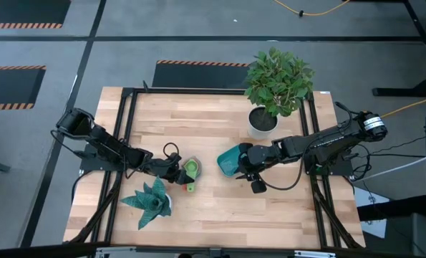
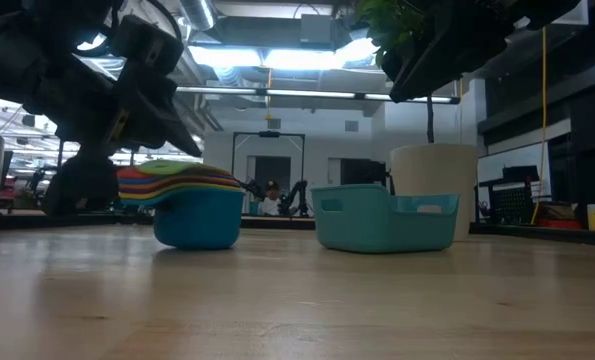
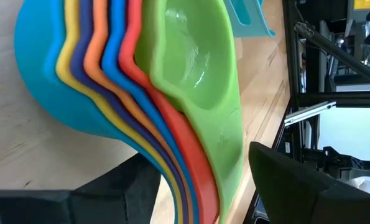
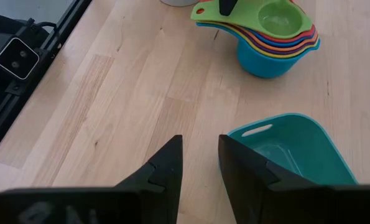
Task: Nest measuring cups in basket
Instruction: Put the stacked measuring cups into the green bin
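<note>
The seven measuring cups [image 1: 190, 170] stand nested on the table, green on top and light blue lowest [image 2: 197, 222], with their handles [image 1: 190, 188] pointing toward the near edge. My left gripper [image 3: 200, 186] comes in from the left and is open. One finger is over the stacked handles and the other under them. The teal basket [image 1: 229, 162] stands flat on the table [image 2: 387, 220] to the right of the cups. My right gripper [image 4: 200, 149] hovers above the table by the basket's right side. It is narrowly open and touches nothing. My left gripper reaches slanting down from the table's left, its fingers lying across the stacked handles [image 3: 222, 162] close to the bowls. A thin strip of table shows between the upper finger [image 3: 284, 180] and the green handle. I cannot tell whether the lower finger [image 3: 122, 186] touches the handles. The cups rest on the table.
A leafy plant in a white pot [image 1: 263, 120] stands behind the basket near the far right. A teal spiky plant [image 1: 149, 201] sits near the left front, close to my left arm. Bare wood lies in front of the cups and the basket [image 1: 270, 215].
</note>
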You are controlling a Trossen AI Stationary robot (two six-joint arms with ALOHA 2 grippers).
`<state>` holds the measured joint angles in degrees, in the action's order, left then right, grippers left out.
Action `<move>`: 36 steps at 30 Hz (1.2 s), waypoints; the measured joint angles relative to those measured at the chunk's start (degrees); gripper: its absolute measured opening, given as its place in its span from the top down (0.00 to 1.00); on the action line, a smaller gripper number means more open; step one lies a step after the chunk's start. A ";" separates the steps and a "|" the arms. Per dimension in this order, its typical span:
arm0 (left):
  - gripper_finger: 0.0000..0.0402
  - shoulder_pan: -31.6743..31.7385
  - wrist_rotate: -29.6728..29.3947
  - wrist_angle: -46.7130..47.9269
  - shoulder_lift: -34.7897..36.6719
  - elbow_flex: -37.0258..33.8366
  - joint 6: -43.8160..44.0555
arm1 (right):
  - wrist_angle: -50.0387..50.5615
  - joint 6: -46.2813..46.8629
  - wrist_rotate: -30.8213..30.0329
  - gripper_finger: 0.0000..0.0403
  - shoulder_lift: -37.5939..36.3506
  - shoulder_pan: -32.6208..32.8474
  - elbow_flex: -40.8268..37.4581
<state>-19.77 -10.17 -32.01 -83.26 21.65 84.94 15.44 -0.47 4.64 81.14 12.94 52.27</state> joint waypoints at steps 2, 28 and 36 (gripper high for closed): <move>0.43 0.00 0.00 0.00 0.00 0.00 -0.02 | 0.02 0.00 0.00 0.73 0.00 0.00 0.00; 0.44 0.00 0.07 0.03 0.00 0.00 -1.53 | -2.49 -7.66 -0.04 0.73 0.00 -0.07 -0.07; 0.44 0.00 0.45 0.02 0.00 0.00 -1.50 | -3.45 7.47 -0.02 0.73 0.00 -0.07 -0.07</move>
<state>-19.77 -9.72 -31.99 -83.26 21.65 83.44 11.99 7.00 4.62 81.14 12.86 52.21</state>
